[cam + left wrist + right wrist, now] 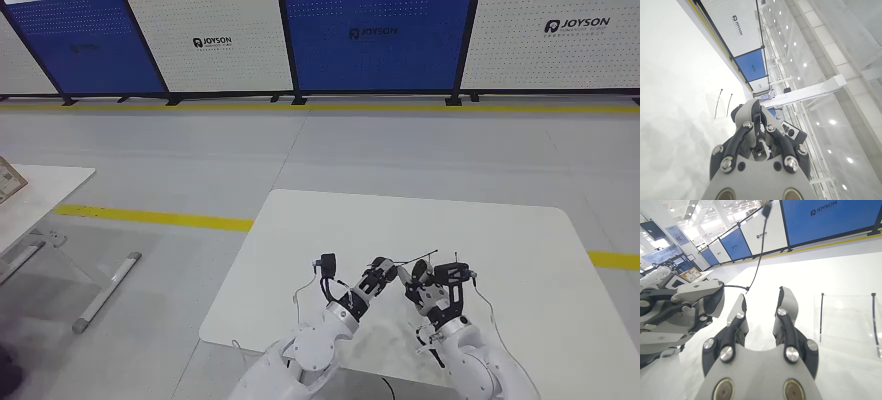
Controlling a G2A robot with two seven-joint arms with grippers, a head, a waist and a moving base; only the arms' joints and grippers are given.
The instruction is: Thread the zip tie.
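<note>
Okay, left hand (721,288) clamped shut on zip tie (747,288); right hand (762,297) open, just beside its head. Two spare ties (821,313) lie flat on the table (829,275) nearby.

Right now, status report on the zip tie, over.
Left gripper jaws shut on zip tie. Right gripper jaws open, empty. Two spare ties lie apart, nothing in the way.

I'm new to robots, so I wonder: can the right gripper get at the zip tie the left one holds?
Probably yes: the right gripper is open, and the zip tie juts from the left gripper just past the right one's tips, nothing between.
</note>
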